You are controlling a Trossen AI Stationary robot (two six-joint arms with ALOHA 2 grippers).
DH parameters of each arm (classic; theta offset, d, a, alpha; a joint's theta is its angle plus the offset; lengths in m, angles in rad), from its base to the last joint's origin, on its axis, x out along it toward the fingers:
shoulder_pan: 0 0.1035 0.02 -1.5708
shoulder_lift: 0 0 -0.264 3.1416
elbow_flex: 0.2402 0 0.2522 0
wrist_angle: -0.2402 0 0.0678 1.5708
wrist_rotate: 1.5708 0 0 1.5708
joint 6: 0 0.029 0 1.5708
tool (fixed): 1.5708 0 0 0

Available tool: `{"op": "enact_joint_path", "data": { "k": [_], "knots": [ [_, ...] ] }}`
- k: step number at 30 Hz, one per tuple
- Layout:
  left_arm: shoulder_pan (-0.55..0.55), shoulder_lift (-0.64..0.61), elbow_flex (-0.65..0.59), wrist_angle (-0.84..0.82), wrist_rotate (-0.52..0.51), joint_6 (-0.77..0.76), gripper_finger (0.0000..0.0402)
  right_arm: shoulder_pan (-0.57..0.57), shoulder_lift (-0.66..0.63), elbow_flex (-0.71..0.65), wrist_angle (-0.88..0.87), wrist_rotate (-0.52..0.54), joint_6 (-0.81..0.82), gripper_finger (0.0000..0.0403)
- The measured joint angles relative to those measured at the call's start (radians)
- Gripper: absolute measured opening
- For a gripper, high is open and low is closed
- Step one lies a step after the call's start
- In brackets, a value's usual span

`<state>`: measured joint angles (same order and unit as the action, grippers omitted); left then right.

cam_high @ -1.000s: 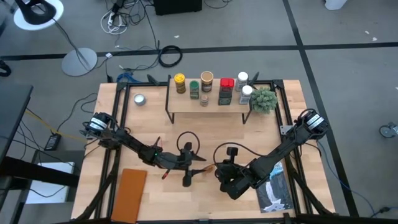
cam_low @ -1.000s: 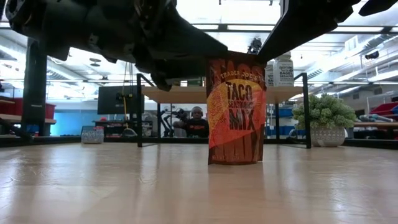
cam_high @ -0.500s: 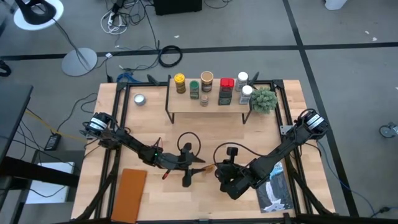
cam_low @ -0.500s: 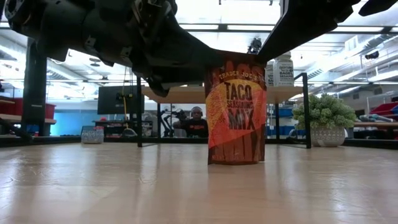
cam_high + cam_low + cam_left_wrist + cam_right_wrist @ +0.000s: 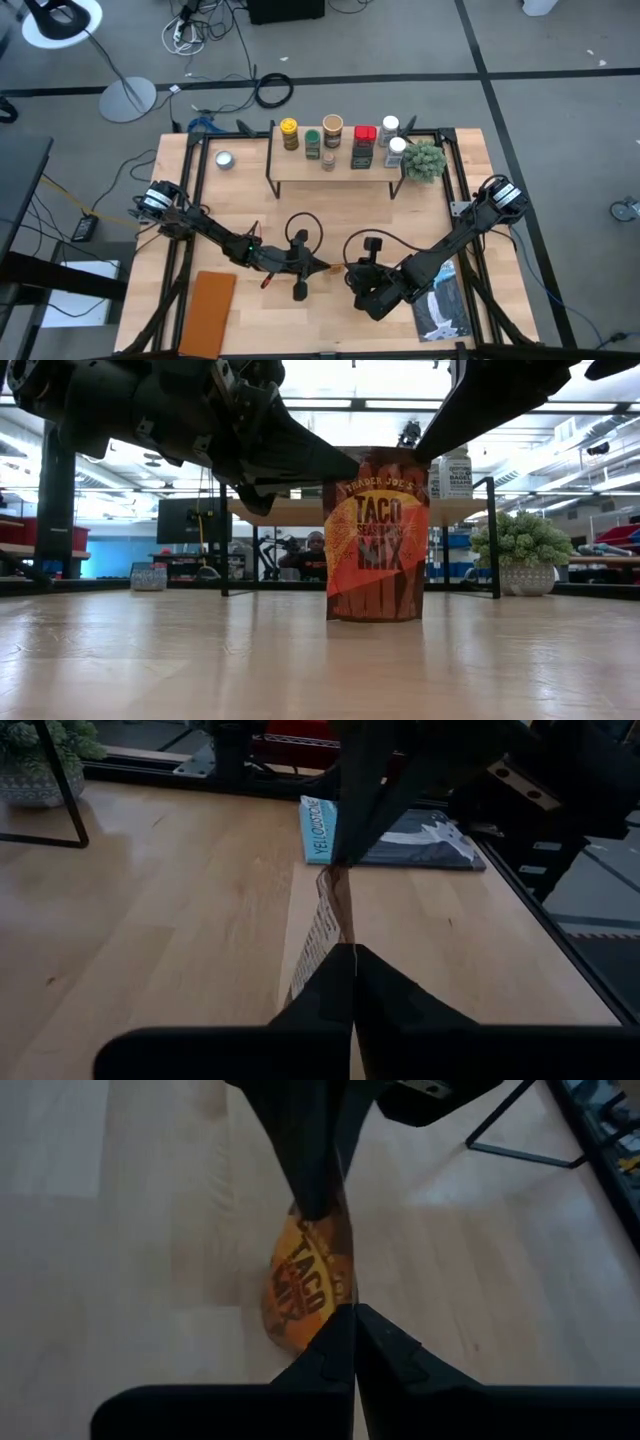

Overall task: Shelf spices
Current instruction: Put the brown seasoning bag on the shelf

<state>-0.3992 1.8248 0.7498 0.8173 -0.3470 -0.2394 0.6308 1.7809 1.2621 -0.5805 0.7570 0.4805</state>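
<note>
The brown and orange taco seasoning packet (image 5: 378, 540) stands upright on the table's near middle, between my two grippers. My left gripper (image 5: 325, 266) comes at it from the table's left and is shut on its top. My right gripper (image 5: 350, 272) comes from the right and is shut on the same top edge. Several spice jars (image 5: 332, 132) with yellow, green, tan, red and white tops stand on the wooden shelf (image 5: 340, 172) at the table's far side. My left gripper pinches the packet's top edge (image 5: 336, 928) between its two shut fingers, at the end toward the table's left, lying along that edge. The packet stands upright with its bottom (image 5: 375, 617) on the table. My right gripper pinches the packet's top edge (image 5: 341, 1285) between its two shut fingers, at the end toward the table's right. The fingers slant down and lie along the edge. The packet hangs below them, with its bottom on the wood.
A small silver tin (image 5: 224, 160) sits at the far left and a potted plant (image 5: 425, 160) beside the shelf's right end. A flat brown board (image 5: 208, 310) lies at the near left, a blue-and-white book (image 5: 440, 305) at the near right.
My left gripper has shut on the packet's top edge. The packet has shifted a little toward it and stays upright on the table. My right gripper has kept its hold.
</note>
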Motion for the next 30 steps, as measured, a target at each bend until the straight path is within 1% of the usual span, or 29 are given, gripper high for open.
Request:
{"op": "enact_joint_path", "data": {
  "k": [5, 15, 19, 22, 26, 28, 30],
  "knots": [
    [0.000, 0.000, 0.000, 0.000, 0.000, 0.001, 0.0004, 0.000, 0.000, 0.000, 0.017, -0.014, 0.003, 0.0020],
    [0.000, 0.000, 0.000, -0.001, 0.000, 0.002, 0.0001, 0.002, 0.000, 0.000, 0.009, -0.003, 0.087, 0.0086],
    [0.000, 0.000, 0.001, -0.015, 0.000, 0.003, 0.0001, 0.025, 0.000, 0.000, -0.020, -0.002, 0.132, 0.0103],
    [0.000, 0.000, 0.001, -0.048, 0.000, 0.001, 0.0001, 0.053, 0.000, 0.000, -0.083, -0.002, 0.211, 0.0107],
    [0.000, 0.000, 0.001, -0.067, 0.000, 0.000, 0.0000, 0.100, 0.000, -0.006, -0.179, 0.000, 0.380, 0.0106],
    [0.000, 0.000, 0.001, -0.067, 0.000, 0.000, 0.0000, 0.128, 0.000, -0.027, -0.193, 0.009, 0.455, 0.0105],
    [0.001, 0.000, 0.001, -0.067, 0.000, 0.002, 0.0000, 0.158, 0.000, -0.064, -0.175, 0.041, 0.522, 0.0106]
  ]
}}
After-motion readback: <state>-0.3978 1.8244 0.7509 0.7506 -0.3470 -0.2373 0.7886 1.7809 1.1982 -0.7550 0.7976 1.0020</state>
